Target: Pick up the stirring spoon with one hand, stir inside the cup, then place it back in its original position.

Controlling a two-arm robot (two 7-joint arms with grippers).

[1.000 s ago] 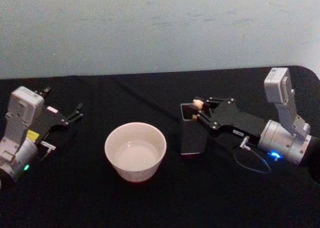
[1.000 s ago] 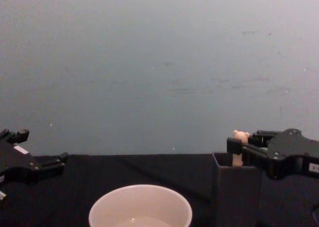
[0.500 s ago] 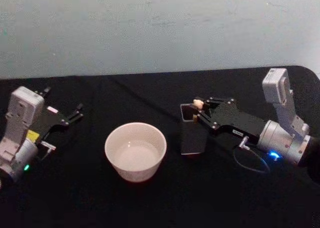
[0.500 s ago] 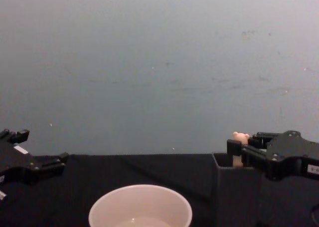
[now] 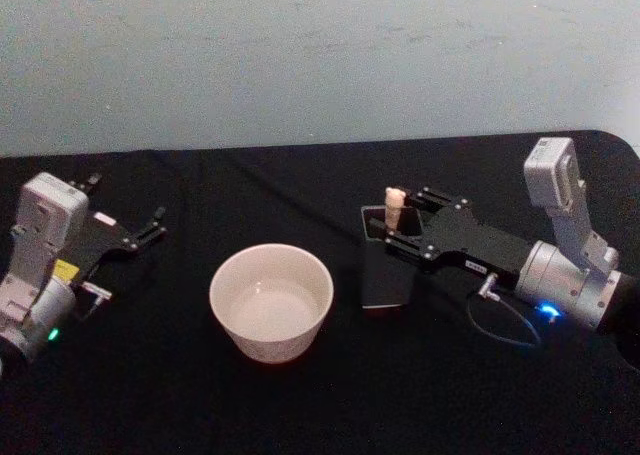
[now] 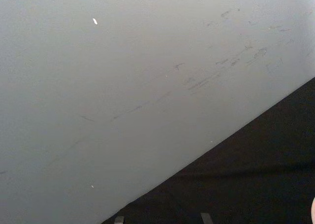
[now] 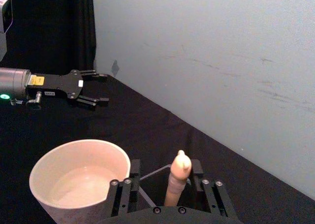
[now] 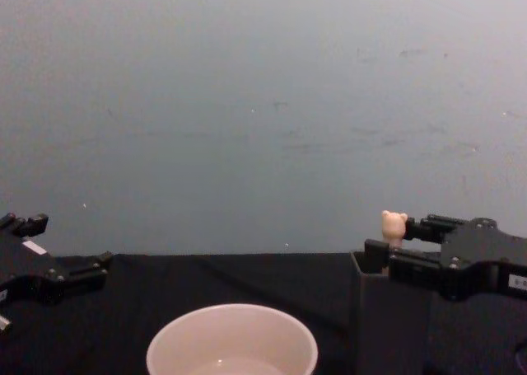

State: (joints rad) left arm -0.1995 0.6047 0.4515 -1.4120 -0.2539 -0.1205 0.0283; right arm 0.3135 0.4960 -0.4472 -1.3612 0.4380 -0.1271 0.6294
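Observation:
The stirring spoon (image 5: 392, 207) stands in a dark grey square holder (image 5: 385, 275), with its peach handle and bear head (image 8: 394, 222) sticking up above the rim. Its bowl is hidden inside. My right gripper (image 5: 398, 218) reaches in from the right and is open, one finger on each side of the handle (image 7: 177, 179). A gap shows beside the handle in the right wrist view. The cream cup (image 5: 265, 340) sits left of the holder, with pale liquid inside. My left gripper (image 5: 125, 203) rests open at the far left, away from both.
Black cloth covers the table (image 5: 300, 185), and a pale grey-blue wall stands behind it. The cup (image 8: 189, 342) and the holder (image 8: 387, 325) stand close together at the centre. A cable loop (image 5: 505, 325) lies beside my right arm.
More of the spoon's handle shows above the holder, and it stands more upright. My right gripper has opened around it. The left arm has not moved.

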